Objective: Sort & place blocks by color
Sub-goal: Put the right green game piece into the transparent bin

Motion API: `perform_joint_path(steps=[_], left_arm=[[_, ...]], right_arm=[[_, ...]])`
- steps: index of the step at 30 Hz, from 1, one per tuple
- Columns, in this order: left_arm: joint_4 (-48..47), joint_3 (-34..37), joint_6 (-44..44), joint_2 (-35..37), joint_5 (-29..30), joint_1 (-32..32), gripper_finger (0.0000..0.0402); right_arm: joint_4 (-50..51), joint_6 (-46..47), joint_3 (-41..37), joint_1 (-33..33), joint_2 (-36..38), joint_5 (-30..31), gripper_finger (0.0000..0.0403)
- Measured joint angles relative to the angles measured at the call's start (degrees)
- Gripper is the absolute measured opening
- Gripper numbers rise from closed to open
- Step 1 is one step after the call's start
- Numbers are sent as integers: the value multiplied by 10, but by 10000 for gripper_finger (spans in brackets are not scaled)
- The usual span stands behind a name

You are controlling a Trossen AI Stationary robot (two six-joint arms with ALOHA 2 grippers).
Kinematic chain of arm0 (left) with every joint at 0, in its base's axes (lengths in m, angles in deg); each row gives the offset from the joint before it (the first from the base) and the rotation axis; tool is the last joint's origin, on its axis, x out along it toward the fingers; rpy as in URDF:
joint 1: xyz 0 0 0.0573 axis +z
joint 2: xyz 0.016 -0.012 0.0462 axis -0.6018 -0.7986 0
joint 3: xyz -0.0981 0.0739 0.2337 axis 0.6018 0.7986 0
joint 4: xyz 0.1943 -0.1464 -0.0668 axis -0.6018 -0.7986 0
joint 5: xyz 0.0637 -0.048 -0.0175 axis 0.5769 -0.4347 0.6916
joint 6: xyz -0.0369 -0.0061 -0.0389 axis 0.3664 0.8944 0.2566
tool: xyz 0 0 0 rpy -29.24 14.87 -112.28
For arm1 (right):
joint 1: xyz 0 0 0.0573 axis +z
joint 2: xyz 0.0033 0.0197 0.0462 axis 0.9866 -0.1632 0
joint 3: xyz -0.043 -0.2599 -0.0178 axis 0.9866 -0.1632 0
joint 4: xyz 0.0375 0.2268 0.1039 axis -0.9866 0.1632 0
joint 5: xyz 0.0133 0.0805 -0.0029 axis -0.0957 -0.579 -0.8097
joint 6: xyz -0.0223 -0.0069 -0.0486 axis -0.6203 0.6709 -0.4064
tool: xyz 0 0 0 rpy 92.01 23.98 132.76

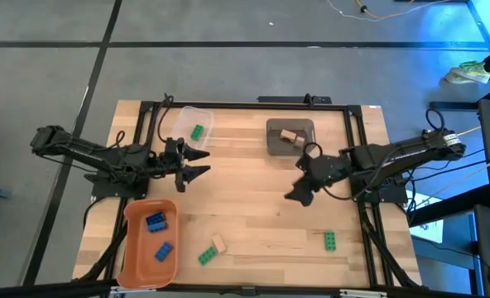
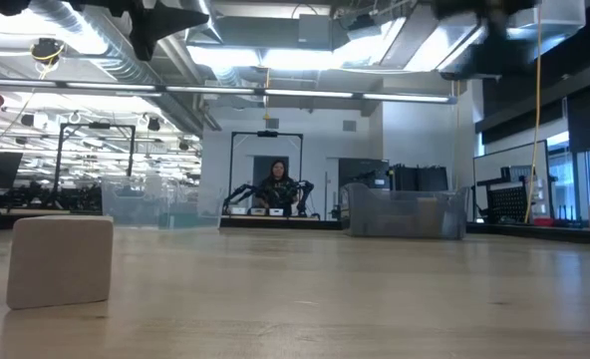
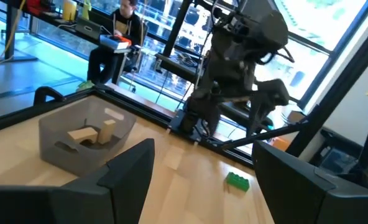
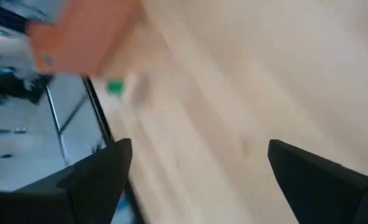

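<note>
I see two blue blocks [image 1: 159, 236] inside the orange bin [image 1: 131, 257]. One green block [image 1: 197, 132] sits in the clear bin [image 1: 208, 116], tan blocks [image 1: 290, 136] in the grey bin [image 1: 271, 142]. Beside the orange bin, a green block [image 1: 205, 256] and a tan block [image 1: 219, 243] lie on my desk [image 1: 253, 199]; another green block [image 1: 331, 240] lies well apart. My left gripper [image 1: 197, 165] and right gripper [image 1: 294, 183] hover, jaws open, empty.

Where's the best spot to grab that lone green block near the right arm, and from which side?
Probably from straight above, fingers closing across the two long sides of the green block. It lies flat and alone on the table, nothing touching it. The right gripper, open, is nearest; the left gripper waits, open, by the clear bin.
</note>
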Motion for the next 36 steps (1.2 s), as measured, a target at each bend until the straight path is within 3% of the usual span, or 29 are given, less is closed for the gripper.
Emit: perform_joint_path(steps=[3, 8, 18, 28, 36], left_arm=[[0, 0, 11, 0, 12, 0, 261], [0, 0, 12, 0, 9, 0, 261], [-2, 0, 15, 0, 27, 0, 261], [-3, 0, 15, 0, 43, 0, 261], [-3, 0, 15, 0, 54, 0, 261]], right_arm=[[75, 108, 2, 30, 0, -48, 375], [136, 303, -11, 124, -13, -61, 375], [141, 684, -39, 313, -121, -67, 375], [127, 713, -41, 332, -246, -81, 375], [94, 703, -41, 331, -299, -88, 372]])
